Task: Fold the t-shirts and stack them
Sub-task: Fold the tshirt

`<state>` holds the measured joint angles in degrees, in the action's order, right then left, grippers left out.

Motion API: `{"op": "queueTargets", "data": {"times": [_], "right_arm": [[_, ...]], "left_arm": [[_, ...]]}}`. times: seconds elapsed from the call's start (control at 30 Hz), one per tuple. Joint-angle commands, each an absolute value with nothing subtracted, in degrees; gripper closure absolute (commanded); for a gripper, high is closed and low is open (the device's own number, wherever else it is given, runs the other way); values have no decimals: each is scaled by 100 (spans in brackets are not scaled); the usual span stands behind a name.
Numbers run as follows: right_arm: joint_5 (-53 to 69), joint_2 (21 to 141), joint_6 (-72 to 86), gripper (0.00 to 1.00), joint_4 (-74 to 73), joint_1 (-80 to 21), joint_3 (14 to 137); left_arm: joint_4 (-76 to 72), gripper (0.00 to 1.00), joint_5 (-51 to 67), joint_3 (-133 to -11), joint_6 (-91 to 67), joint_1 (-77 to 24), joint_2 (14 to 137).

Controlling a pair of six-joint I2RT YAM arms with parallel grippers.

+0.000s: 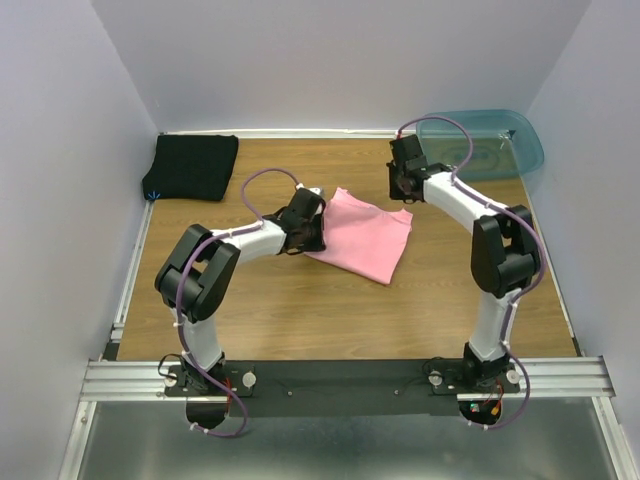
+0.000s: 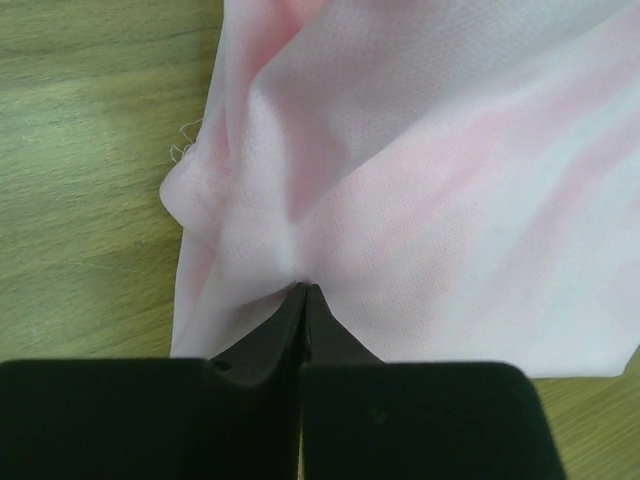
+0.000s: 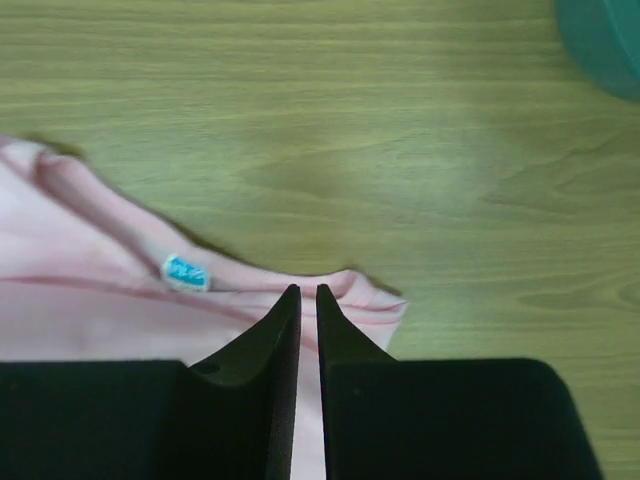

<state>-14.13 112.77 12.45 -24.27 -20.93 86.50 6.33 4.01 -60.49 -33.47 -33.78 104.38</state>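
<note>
Left gripper (image 2: pixel 305 292) had its jaws pressed together on the pink t-shirt (image 1: pixel 365 235), and the cloth puckered into creases that ran to the tips. The right gripper (image 3: pixel 308 290) was closed to a thin slit at the shirt's neck edge. That edge stood slightly off the wood with a shadow under it, but the gripper only hovered above it.

The pink shirt lay near the middle of the tabletop (image 1: pixel 300 310) between the two grippers, the left one at its left edge and the right one at its far right corner. From above it formed a rough four-sided shape, light pink and smooth. Up close the fabric had a fine mesh weave, soft folds and some loose threads at one edge. A small blue label (image 3: pixel 185 272) sat just inside the neckline.

The black t-shirt (image 1: pixel 192 166) lay folded into a neat block in the far left corner of the tabletop, well apart from the pink one.

Counted: two t-shirts — one pink, one black — one label, two grippers, and one translucent blue-green bin (image 1: pixel 500 140) at the far right corner.
</note>
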Motion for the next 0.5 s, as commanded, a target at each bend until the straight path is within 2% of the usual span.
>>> {"op": "queueTargets", "data": {"times": [0.0,0.1,0.2,0.27,0.33,0.37,0.47], "right_arm": [[-547,10715,1590,82,-2373,-2188,8281],[287,10249,1766,78,-2303,-2171,7737],[1272,9827,1846,76,-1900,-2049,7166],[1616,9721,1889,75,-1697,-1960,6918],[2055,9659,1960,75,-1391,-1767,6681],[2848,9677,2151,75,-919,-1392,6227],[3275,9790,2188,75,-590,-1231,5995]], "left_arm": [[799,87,554,-6547,-3322,-3393,10117],[905,69,554,-6898,-3244,-3384,9766],[836,61,641,-7171,-3095,-3340,9808],[748,63,755,-7286,-3059,-3322,9975],[660,72,1035,-7514,-3059,-3305,10377],[572,78,1324,-7993,-2980,-3305,10963],[562,80,1196,-8304,-2901,-3261,11345]]}}
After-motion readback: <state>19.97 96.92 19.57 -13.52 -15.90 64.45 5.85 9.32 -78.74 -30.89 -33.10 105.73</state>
